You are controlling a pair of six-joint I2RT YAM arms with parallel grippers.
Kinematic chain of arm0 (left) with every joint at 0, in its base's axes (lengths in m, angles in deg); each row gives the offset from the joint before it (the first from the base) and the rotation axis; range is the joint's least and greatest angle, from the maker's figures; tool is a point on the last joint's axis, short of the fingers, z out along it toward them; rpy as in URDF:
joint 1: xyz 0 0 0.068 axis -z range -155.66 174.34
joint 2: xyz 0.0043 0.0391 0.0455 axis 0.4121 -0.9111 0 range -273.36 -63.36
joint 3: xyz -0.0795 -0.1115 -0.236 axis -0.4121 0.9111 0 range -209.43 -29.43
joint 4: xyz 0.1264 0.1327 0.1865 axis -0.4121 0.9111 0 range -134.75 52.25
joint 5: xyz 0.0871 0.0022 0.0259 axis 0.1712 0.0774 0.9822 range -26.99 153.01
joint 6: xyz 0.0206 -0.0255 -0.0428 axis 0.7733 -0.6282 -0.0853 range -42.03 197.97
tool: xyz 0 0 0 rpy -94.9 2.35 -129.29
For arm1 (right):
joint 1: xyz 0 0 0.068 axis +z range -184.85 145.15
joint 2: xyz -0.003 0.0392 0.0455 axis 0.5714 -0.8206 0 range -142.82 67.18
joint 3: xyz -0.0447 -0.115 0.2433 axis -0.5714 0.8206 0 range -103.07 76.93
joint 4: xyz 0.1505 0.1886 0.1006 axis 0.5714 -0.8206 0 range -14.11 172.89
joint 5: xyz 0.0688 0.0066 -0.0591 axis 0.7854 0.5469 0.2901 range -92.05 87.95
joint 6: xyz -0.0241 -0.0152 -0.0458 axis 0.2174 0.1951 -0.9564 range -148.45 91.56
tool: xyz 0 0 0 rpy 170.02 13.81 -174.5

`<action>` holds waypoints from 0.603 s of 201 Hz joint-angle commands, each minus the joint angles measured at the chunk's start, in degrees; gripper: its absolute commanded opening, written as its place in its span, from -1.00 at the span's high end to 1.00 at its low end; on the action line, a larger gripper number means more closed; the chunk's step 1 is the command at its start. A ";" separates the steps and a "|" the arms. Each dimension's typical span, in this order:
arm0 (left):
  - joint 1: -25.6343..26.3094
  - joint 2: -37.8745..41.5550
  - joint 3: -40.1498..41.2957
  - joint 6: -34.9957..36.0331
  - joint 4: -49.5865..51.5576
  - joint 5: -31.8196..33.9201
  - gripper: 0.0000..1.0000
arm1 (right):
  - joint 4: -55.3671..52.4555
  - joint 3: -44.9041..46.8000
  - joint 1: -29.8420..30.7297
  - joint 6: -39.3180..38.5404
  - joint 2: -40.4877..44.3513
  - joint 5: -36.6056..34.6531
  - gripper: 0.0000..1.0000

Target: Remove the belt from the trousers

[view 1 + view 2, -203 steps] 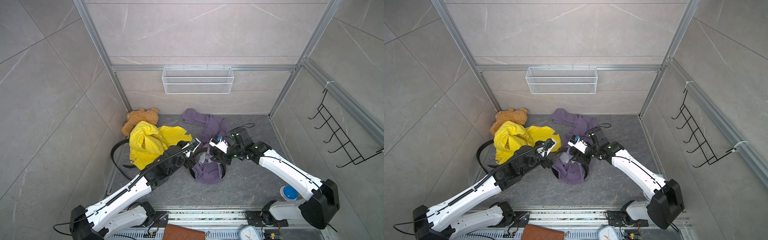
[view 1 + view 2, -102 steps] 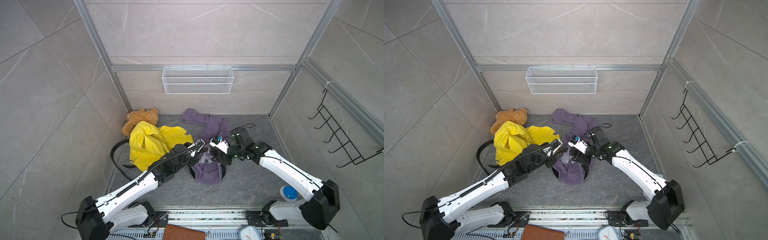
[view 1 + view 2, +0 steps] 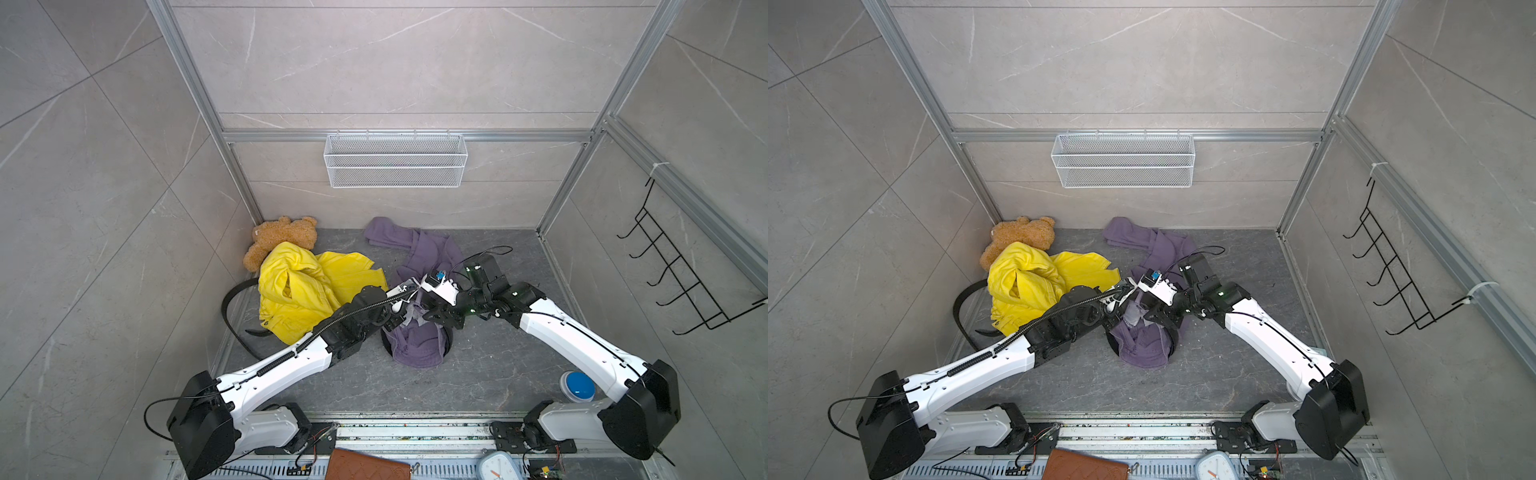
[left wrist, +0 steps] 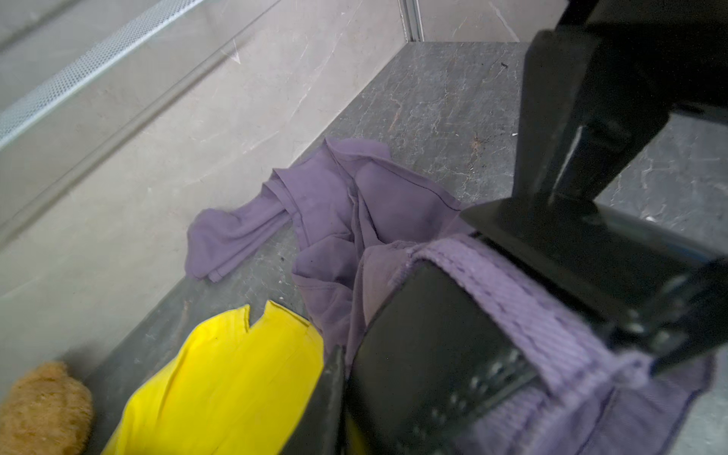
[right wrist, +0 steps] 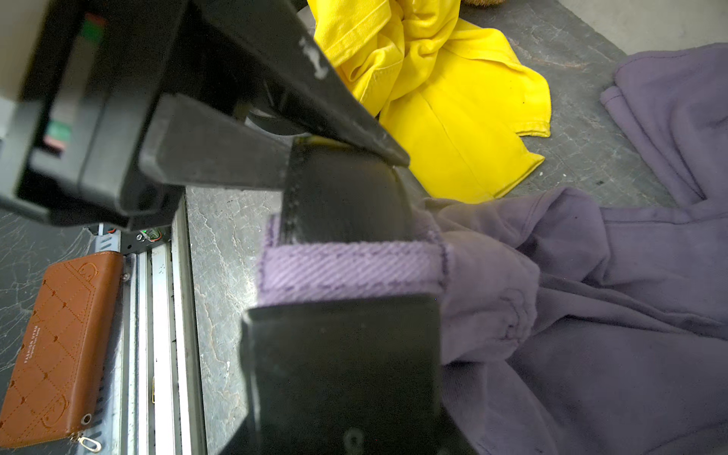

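Observation:
Purple trousers (image 3: pixel 415 351) (image 3: pixel 1142 351) lie crumpled mid-floor, with a black belt (image 3: pixel 448 338) (image 5: pixel 342 197) threaded round the waist. The belt runs under a purple belt loop (image 5: pixel 346 272) (image 4: pixel 512 283). My left gripper (image 3: pixel 399 309) (image 5: pixel 346 151) is at the waist's left side, shut on the belt's free end; one of its fingers (image 4: pixel 331 398) lies tight against the strap (image 4: pixel 425 335). My right gripper (image 3: pixel 424 319) (image 4: pixel 614 283) is lifted just right of it, shut on the waistband at the loop.
Yellow garment (image 3: pixel 307 291) and teddy bear (image 3: pixel 282 241) lie far left, with a second black belt (image 3: pixel 232 307) curling beside them. Wire basket (image 3: pixel 395 160) hangs on the back wall, hook rack (image 3: pixel 681 286) on the right wall. Blue-topped dish (image 3: pixel 577 386), brown wallet (image 3: pixel 365 465) at front.
My left arm reached right to the trousers' waist and its jaws closed on the belt end. The right arm kept its place and grip.

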 commanded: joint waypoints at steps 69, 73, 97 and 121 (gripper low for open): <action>-0.21 5.98 -0.17 -4.53 -1.36 -1.39 1.00 | 0.80 -2.30 0.38 -0.64 1.39 0.72 -0.30; -0.21 6.14 -0.16 -4.97 -1.19 -1.58 1.00 | 0.65 -2.37 0.34 -0.70 1.59 0.80 -0.35; -0.21 5.96 -0.67 -8.04 1.18 -2.08 1.00 | -1.25 -2.66 0.33 -0.75 3.39 2.42 -0.56; -0.10 5.08 -2.01 -11.14 5.20 -0.76 1.00 | -1.10 -1.35 0.33 2.14 4.50 4.10 -0.58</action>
